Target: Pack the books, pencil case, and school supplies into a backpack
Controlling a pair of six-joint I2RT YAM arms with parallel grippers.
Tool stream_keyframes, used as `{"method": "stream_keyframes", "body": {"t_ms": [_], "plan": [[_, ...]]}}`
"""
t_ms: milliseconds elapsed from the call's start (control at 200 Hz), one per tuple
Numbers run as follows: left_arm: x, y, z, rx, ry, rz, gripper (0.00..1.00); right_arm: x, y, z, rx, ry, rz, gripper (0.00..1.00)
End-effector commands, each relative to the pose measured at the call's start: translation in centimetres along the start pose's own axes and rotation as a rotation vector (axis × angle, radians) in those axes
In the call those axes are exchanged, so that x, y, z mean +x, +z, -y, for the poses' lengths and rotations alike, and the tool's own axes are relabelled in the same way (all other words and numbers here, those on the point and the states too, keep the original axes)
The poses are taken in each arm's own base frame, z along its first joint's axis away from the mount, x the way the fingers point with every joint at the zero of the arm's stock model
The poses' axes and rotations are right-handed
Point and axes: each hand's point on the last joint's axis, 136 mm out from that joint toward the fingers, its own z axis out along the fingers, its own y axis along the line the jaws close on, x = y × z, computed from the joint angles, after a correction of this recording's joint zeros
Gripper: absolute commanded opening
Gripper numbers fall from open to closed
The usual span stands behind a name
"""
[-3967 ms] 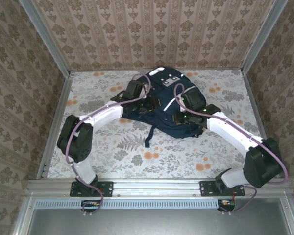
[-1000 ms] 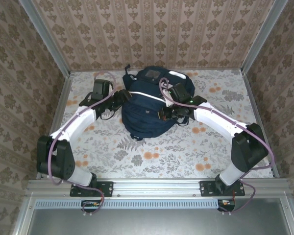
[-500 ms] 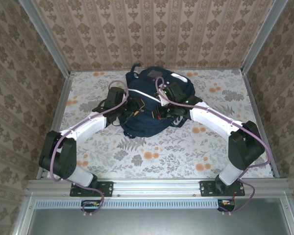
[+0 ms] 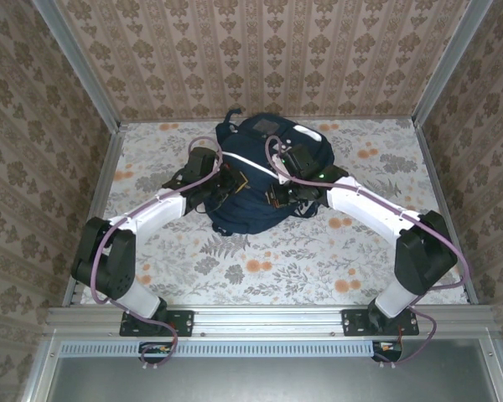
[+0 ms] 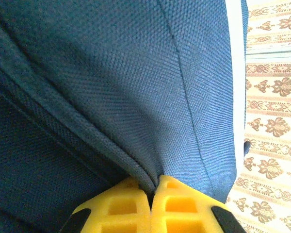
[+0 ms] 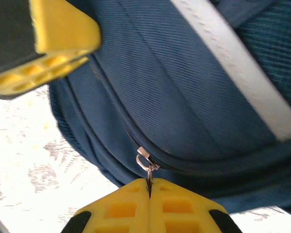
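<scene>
The navy backpack (image 4: pixel 247 213) lies at the back middle of the table, its white stripe (image 6: pixel 233 63) across the top. My left gripper (image 4: pixel 228 180) is on its left side, and in the left wrist view the yellow fingers (image 5: pixel 153 187) are shut on a fold of the navy fabric (image 5: pixel 136 73). My right gripper (image 4: pixel 277 194) is at the bag's front right. Its jaws (image 6: pixel 149 183) are shut on the metal zipper pull (image 6: pixel 146 162) of a closed zipper. The left gripper's yellow finger (image 6: pixel 58 43) shows beyond it. The books, pencil case and school supplies are out of view.
The floral tabletop (image 4: pixel 318 260) lies bare in front of the bag and to both sides. Patterned walls (image 4: pixel 260 59) close off the back and sides, with metal posts (image 4: pixel 84 75) at the corners. The arms' mounting rail (image 4: pixel 268 318) runs along the near edge.
The left arm swung right from beside the bag onto its left side, and its jaws closed on the fabric. The right gripper kept hold of the zipper pull and barely moved.
</scene>
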Motion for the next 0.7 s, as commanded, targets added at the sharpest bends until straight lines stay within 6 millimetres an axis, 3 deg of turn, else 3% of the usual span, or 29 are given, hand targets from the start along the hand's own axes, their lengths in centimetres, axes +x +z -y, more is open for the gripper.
{"method": "stream_keyframes", "body": {"t_ms": [0,185,405,540,630,690], "plan": [[-1.6,-0.4,-3.1,-0.108,0.015,0.068,0.00,1.2,-2.7,4.8,0.246,-0.048,-0.027,0.00],[-1.2,-0.6,-3.9,-0.114,0.028,0.052,0.00,0.5,-3.0,8.6,0.363,-0.021,-0.029,0.00],[0.7,0.5,-1.1,-0.019,0.099,-0.056,0.00,-2.3,-1.7,10.9,0.437,0.078,0.019,0.00],[1.0,0.4,-0.2,0.002,0.110,-0.066,0.00,-3.4,-2.5,12.7,0.465,0.188,0.081,0.00],[1.1,0.0,0.7,0.030,0.132,-0.075,0.00,-3.9,-3.1,12.1,0.395,0.194,0.103,0.00],[1.4,-0.3,1.4,0.041,0.149,-0.092,0.22,-3.9,-3.4,11.1,0.337,0.157,0.110,0.00]]}}
